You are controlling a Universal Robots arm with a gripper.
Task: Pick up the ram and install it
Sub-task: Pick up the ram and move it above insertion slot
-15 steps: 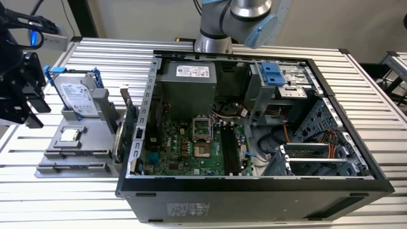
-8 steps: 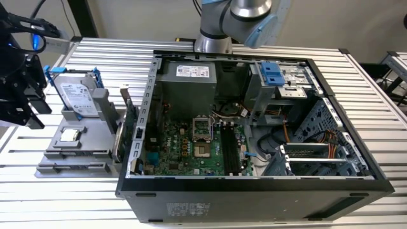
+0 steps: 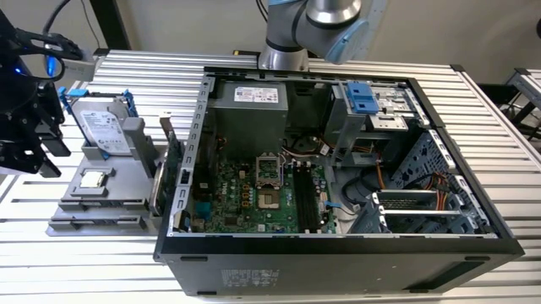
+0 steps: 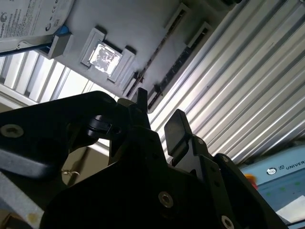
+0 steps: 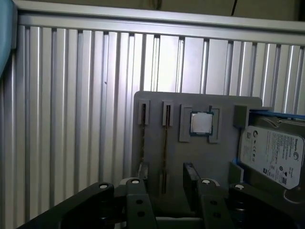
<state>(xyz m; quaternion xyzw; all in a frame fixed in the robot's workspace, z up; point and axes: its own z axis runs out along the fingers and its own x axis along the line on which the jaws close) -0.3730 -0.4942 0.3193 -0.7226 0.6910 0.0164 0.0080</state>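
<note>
The ram shows edge-on as a thin brownish strip (image 5: 165, 148) standing in a slot of the grey holder (image 5: 219, 157), beside the small square silver chip (image 5: 201, 122). The second wrist view has the same ram strip (image 4: 162, 45) running between two slot ends. My gripper (image 5: 166, 174) is open and empty, well above the holder, with its fingers (image 5: 190, 177) lined up on either side of the strip. The black pads (image 4: 176, 128) stand apart with nothing between them. In the exterior view my gripper (image 3: 47, 157) hangs at the far left, away from the open computer case (image 3: 338, 244).
On the holder a hard drive (image 3: 106, 130) sits behind the silver chip (image 3: 93, 180), and a green card (image 3: 171, 161) stands upright beside the case wall. Inside the case, the motherboard (image 3: 245, 199) has long black slots (image 3: 306, 199). The ribbed metal table (image 3: 85, 266) surrounds everything.
</note>
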